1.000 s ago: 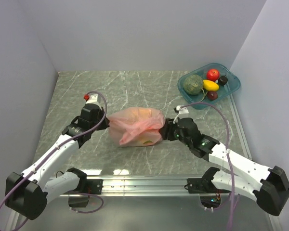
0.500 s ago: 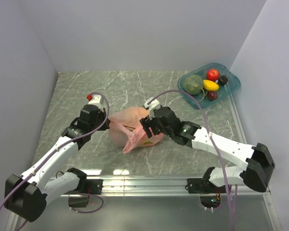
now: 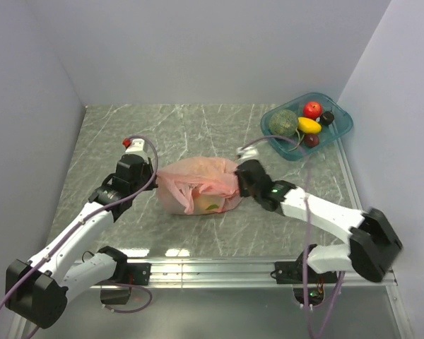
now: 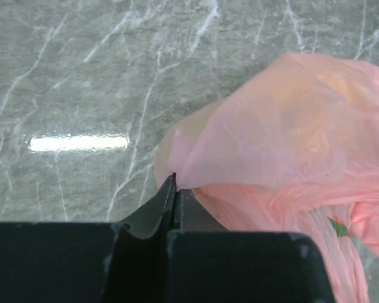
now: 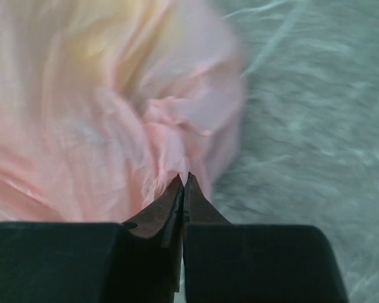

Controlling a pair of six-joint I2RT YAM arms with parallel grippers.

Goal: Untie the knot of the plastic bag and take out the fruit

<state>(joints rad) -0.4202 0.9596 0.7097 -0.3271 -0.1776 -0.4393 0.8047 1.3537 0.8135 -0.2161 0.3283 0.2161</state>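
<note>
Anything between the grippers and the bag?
Nothing visible. The left gripper is shut on the bag at its left edge; the right gripper is shut at its right side, grip unclear. Only pink film covers the fruit inside.

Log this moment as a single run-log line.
left hand: shut on bag left edge | right hand: shut on bag right side | fruit: inside bag | bag: lying on table
</note>
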